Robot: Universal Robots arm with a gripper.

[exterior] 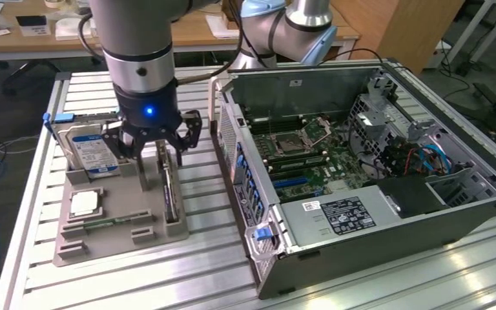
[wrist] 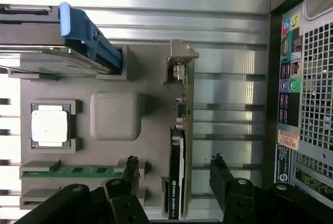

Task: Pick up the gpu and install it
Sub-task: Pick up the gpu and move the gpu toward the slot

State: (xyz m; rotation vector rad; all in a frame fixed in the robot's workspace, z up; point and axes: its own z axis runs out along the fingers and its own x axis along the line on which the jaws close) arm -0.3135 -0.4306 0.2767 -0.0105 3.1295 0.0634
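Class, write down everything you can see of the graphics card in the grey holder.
The graphics card is a thin flat board standing on its long edge in a slot of the grey holder, on the side nearest the computer case. It has a green board edge, a black cooler face with a small label, and a pale metal bracket at one end. Only the holder touches it; the jaws stand open on either side, clear of it.

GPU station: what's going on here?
The arm's hand hangs open over the gpu, which stands on edge in the grey parts tray. In the wrist view its fingers sit either side of the card, not touching it. The open PC case stands beside the tray.
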